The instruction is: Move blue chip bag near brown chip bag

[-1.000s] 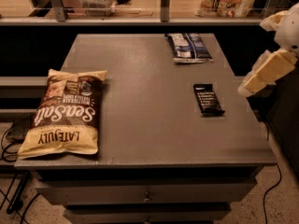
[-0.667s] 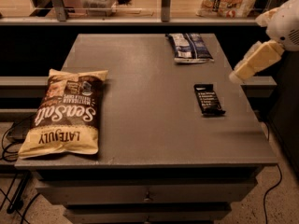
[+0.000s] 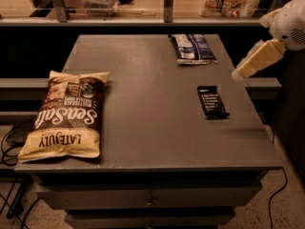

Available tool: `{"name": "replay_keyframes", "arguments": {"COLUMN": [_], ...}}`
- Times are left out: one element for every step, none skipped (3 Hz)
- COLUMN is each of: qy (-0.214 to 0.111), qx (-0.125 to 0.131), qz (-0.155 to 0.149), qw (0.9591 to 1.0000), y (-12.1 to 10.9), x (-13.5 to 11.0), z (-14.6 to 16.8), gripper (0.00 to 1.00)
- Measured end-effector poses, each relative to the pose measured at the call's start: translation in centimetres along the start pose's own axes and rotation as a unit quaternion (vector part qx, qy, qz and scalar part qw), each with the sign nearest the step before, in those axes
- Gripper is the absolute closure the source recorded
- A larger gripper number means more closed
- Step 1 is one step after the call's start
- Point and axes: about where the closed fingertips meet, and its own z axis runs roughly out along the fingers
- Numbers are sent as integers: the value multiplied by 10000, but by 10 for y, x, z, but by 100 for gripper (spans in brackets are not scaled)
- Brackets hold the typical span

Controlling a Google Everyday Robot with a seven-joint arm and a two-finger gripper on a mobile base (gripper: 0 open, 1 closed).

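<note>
The tool [image 3: 244, 71] hangs at the right edge of the frame, just over the right border of the surface [image 3: 152, 128]. It is spread wide. The blue chip bag [image 3: 192, 48] lies flat at the upper middle, left of the tool and apart from it. The brown chip bag [image 3: 66, 114] lies at the lower left, well apart from the blue one. A black snack bar [image 3: 212, 101] lies below the blue bag.

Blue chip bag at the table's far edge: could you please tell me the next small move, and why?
Probably swing the gripper left and back, over the blue chip bag. The gripper hangs at the right edge of the table, apart from the bag, which lies far from the brown chip bag.
</note>
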Motion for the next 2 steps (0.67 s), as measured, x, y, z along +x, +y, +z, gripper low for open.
{"name": "replay_keyframes", "arguments": {"qy": [-268,-694], "qx": [-240,-516], "qz": [240,598], "qw": [9991,9945], "y": [1,-4], "x": [-17,-45], "z": [36,91], "gripper": [0,0]}}
